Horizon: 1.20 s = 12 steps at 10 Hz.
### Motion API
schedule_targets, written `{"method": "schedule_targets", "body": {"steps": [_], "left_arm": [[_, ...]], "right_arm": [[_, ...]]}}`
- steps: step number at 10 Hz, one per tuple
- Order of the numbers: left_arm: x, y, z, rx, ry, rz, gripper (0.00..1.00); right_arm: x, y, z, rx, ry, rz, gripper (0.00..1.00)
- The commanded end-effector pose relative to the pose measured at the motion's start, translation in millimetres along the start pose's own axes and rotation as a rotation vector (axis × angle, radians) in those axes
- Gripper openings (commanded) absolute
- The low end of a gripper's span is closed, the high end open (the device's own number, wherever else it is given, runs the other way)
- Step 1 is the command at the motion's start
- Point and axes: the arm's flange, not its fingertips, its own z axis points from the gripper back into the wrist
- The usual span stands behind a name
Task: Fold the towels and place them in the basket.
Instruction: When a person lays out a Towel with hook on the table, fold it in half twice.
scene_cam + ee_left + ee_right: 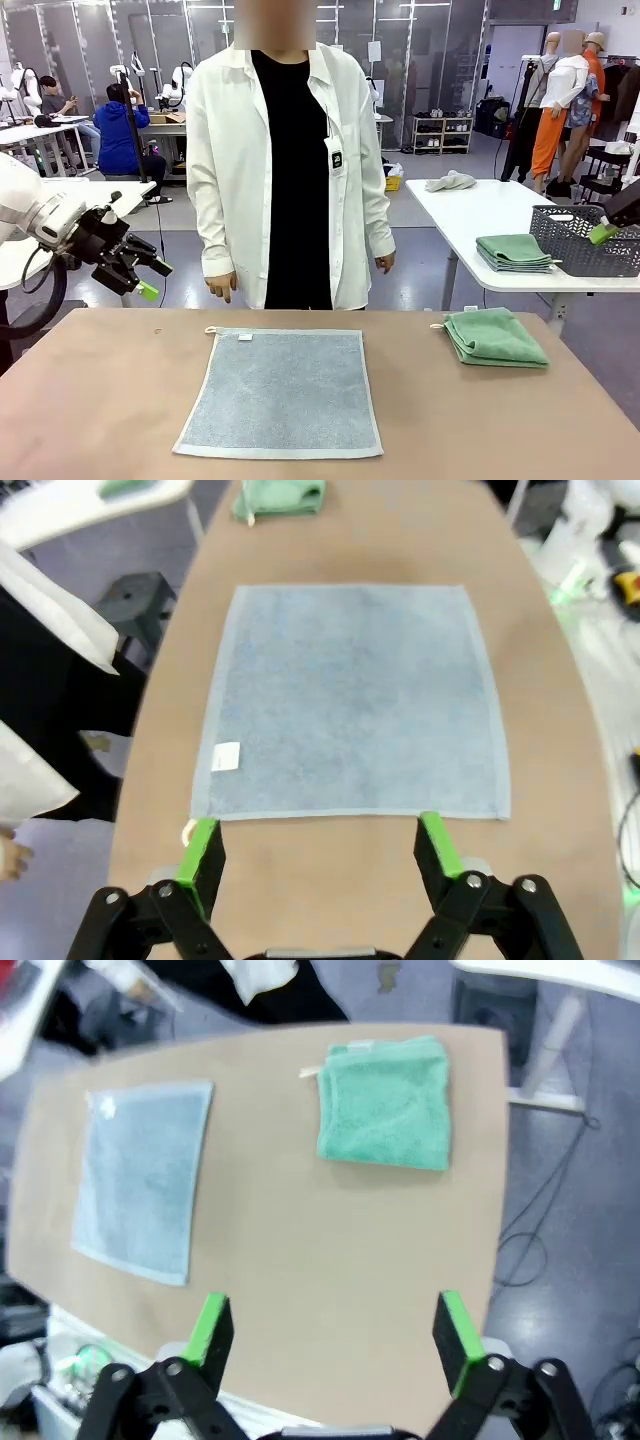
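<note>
Two towels on tan table [100,400]: blue towel [350,695] flat, just ahead of left gripper [317,828] (jaws spread, empty); mint towel [385,1105] folded, farther ahead of right gripper [331,1305], likewise spread. One basket [585,240] on white table [470,205] behind, open lab.

The light blue towel [352,700] lies spread flat on the tan table [560,740], with a white tag [227,756] near one corner. The left gripper [318,823] hangs high, short of the towel, jaws wide apart. The folded mint green towel [282,497] lies well beyond it.
</note>
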Motion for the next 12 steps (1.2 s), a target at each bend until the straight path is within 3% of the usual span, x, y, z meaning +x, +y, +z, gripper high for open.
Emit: {"method": "schedule_targets", "body": {"steps": [1, 2, 4, 7, 9, 12], "left_arm": [[51.1, -18.4, 14.6, 0.055, 0.122, -0.084, 0.96], [84.3, -31.1, 20.6, 0.065, 0.202, -0.127, 0.96], [131.0, -55.8, 14.0, 0.072, 0.361, -0.181, 0.96], [168.3, -88.3, -7.7, 0.059, 0.539, -0.247, 0.96], [171.8, -98.2, -16.5, 0.048, 0.584, -0.263, 0.96], [175.0, -128.4, -32.8, 0.095, 0.678, -0.223, 0.96]], "right_arm": [[11.0, 51.3, 7.3, -0.023, -0.04, 0.283, 1.0], [13.9, 80.6, 6.4, -0.032, -0.047, 0.41, 1.0], [6.0, 160.4, -8.2, -0.04, -0.042, 0.79, 1.0], [-45.8, 261.6, -67.7, -0.012, 0.035, 1.374, 1.0], [-72.7, 281.9, -127.1, 0.0, 0.169, 1.592, 1.0], [-96.8, 281.7, -188.3, 0.04, 0.34, 1.715, 1.0]]}}
